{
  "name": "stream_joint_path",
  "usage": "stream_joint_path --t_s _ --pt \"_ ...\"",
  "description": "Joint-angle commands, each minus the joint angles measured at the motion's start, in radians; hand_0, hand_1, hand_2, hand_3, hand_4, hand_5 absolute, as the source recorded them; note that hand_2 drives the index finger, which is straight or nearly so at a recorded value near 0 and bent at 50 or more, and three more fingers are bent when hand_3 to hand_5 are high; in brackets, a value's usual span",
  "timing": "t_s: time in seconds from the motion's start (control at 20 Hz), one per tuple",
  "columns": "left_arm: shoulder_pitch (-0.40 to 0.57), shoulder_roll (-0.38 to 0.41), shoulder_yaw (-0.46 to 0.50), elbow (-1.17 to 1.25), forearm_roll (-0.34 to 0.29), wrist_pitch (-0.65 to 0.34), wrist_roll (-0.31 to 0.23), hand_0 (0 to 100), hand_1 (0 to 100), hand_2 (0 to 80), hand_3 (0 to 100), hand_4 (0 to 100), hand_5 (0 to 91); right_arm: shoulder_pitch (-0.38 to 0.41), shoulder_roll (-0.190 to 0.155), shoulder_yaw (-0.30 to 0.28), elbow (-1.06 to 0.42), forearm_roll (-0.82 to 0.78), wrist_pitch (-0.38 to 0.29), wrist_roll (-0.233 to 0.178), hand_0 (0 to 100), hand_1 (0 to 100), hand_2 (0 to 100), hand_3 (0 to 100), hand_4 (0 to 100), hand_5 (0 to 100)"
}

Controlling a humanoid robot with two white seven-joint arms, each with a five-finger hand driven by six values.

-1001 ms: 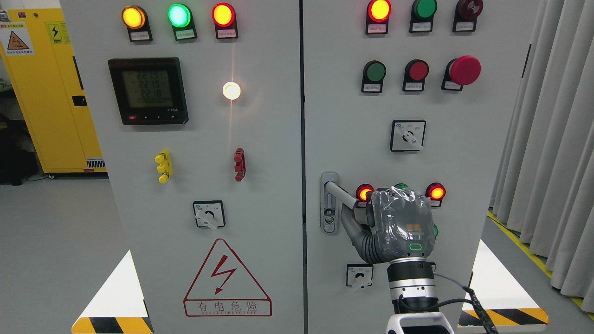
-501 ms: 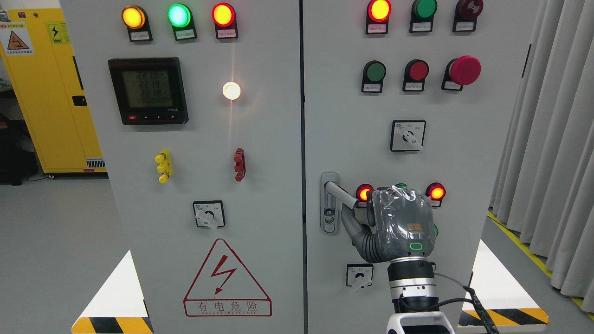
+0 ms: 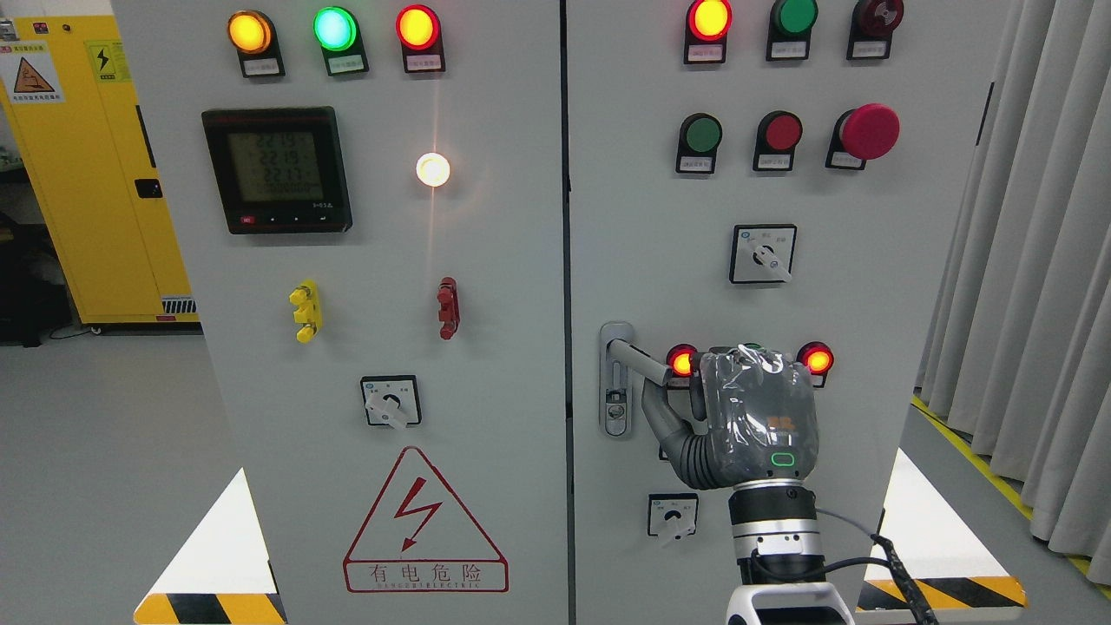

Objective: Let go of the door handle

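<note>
Seemingly the right hand (image 3: 755,425) grips the door handle (image 3: 640,362); its fingers, hidden, can't be judged; next they stay closed there.

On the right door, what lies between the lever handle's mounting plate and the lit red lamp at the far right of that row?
In the head view, the door handle and the right hand at its end lie between the mounting plate and that red lamp, plus another lit red lamp.

A meter screen (image 3: 277,169) sits on the left panel below amber, green and red lamps, with a white lamp (image 3: 433,169) beside it; a red mushroom button (image 3: 869,131) is upper right, a yellow cabinet (image 3: 95,174) far left, grey curtains (image 3: 1033,260) right
</note>
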Motion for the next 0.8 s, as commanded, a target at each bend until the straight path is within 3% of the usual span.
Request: stream_joint_path --t_s 0.0,0.75 --pt "0.000 0.000 0.000 -0.015 0.000 0.000 0.000 12 56 0.0 0 0 0.0 -0.003 -0.001 -0.006 -0.005 0.000 -0.001 0.001 53 37 100 100 100 100" --pt "0.000 0.000 0.000 -0.015 0.000 0.000 0.000 12 56 0.0 0 0 0.0 -0.003 -0.001 -0.006 -0.008 -0.002 -0.004 0.001 55 36 100 100 100 100"
